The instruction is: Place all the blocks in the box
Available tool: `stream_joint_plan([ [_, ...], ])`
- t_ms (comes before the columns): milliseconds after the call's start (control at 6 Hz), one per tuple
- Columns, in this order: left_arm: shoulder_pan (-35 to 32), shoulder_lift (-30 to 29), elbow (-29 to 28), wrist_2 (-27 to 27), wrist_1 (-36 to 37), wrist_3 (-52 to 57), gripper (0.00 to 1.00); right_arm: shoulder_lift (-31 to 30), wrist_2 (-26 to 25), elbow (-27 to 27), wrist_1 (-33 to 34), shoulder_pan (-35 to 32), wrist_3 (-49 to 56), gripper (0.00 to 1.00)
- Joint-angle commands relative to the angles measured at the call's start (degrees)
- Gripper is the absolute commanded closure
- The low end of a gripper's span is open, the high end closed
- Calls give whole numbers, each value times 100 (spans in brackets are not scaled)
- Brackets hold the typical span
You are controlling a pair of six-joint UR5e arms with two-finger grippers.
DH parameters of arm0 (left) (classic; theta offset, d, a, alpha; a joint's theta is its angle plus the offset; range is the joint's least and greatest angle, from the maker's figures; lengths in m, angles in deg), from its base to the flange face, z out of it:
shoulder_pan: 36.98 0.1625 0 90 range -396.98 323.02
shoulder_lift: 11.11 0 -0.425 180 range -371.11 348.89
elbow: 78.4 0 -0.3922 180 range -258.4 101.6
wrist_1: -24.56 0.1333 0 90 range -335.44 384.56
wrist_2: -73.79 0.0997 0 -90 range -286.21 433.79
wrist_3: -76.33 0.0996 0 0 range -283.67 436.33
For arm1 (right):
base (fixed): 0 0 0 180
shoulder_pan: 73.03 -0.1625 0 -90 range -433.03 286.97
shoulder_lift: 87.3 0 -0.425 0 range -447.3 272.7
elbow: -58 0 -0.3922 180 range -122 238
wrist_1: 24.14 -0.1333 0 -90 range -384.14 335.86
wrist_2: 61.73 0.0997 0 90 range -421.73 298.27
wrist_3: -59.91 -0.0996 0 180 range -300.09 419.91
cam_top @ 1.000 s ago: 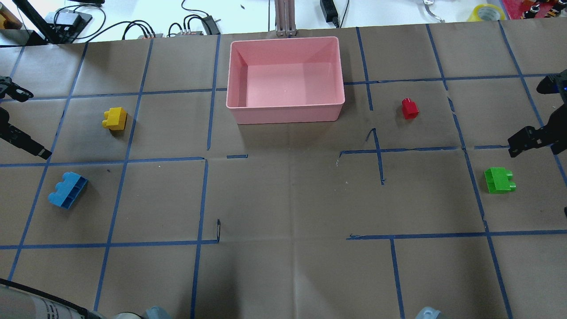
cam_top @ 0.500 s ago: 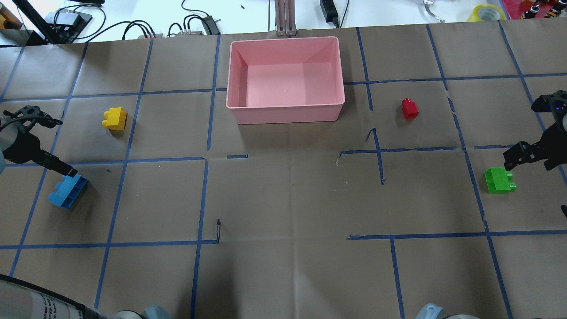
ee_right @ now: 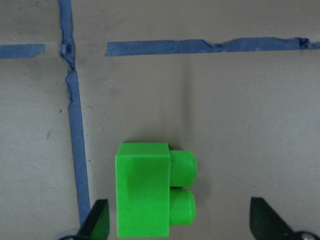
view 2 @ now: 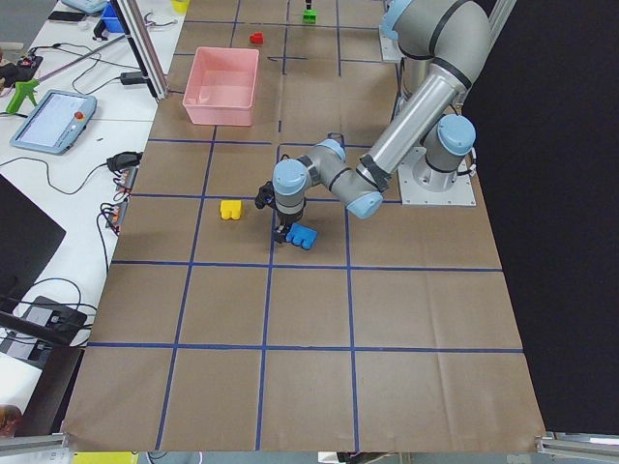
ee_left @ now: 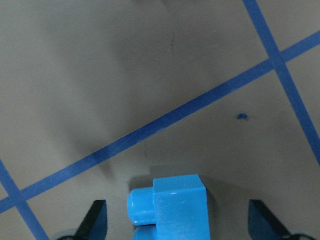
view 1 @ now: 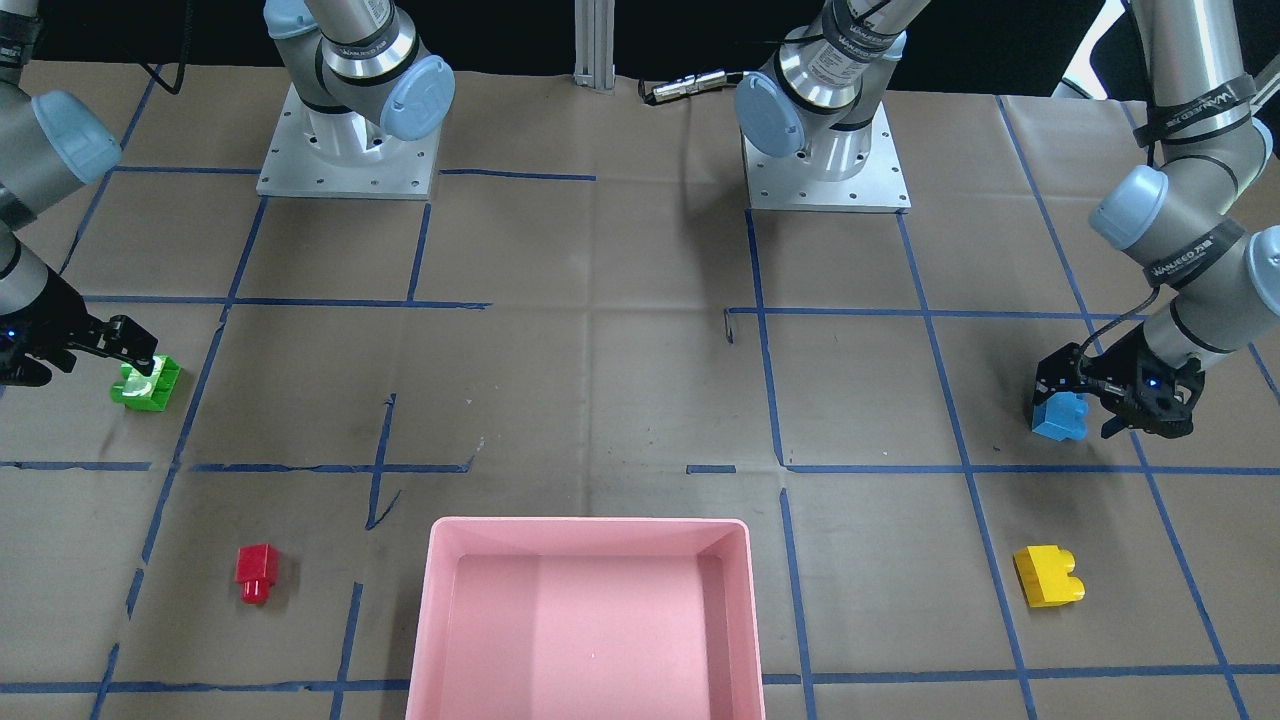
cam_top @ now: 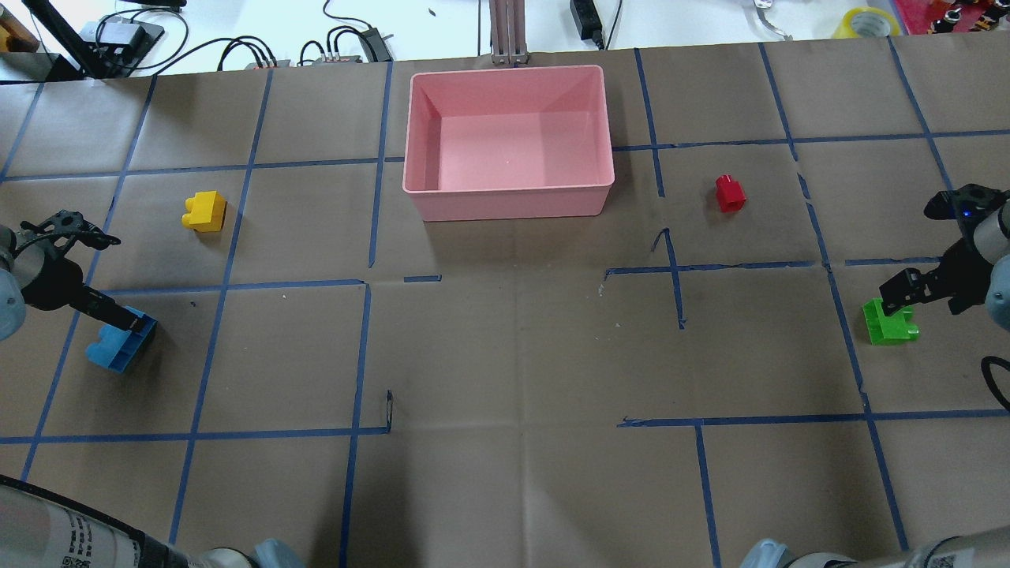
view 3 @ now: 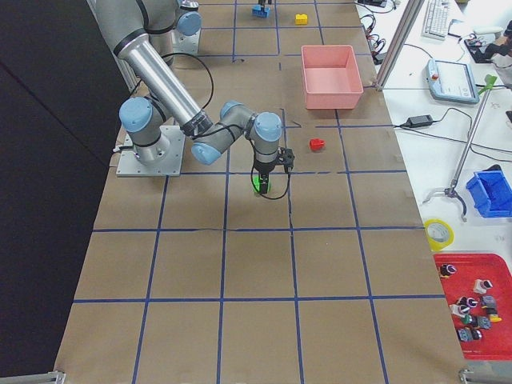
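The blue block [cam_top: 120,347] lies at the table's left. My left gripper [cam_top: 110,325] hangs open right over it; in the left wrist view the block [ee_left: 170,207] sits between the spread fingertips [ee_left: 95,222]. The green block [cam_top: 892,323] lies at the right. My right gripper [cam_top: 923,301] is open just above it, and the block [ee_right: 150,192] shows between its fingertips [ee_right: 97,220]. The yellow block [cam_top: 205,211] and the red block [cam_top: 730,193] lie loose on the paper. The pink box [cam_top: 509,193] stands empty at the far middle.
Brown paper with blue tape lines covers the table. In the front-facing view both arm bases [view 1: 345,150] stand at the robot's side, opposite the box [view 1: 590,525]. Cables and a tape roll [cam_top: 866,22] lie beyond the far edge.
Both arms have come in from the table's sides and dropped lower: the left gripper onto the blue block, the right gripper onto the green block. No block has moved.
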Motion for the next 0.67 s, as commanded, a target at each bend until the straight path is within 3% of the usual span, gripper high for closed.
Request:
stream_joint_plan([
  [0, 18, -162, 20, -50, 4, 46, 1, 51, 5, 52, 28, 0, 9, 0],
  [500, 149, -172, 20, -41, -13, 160, 2, 234, 14, 87, 28, 0, -17, 0],
])
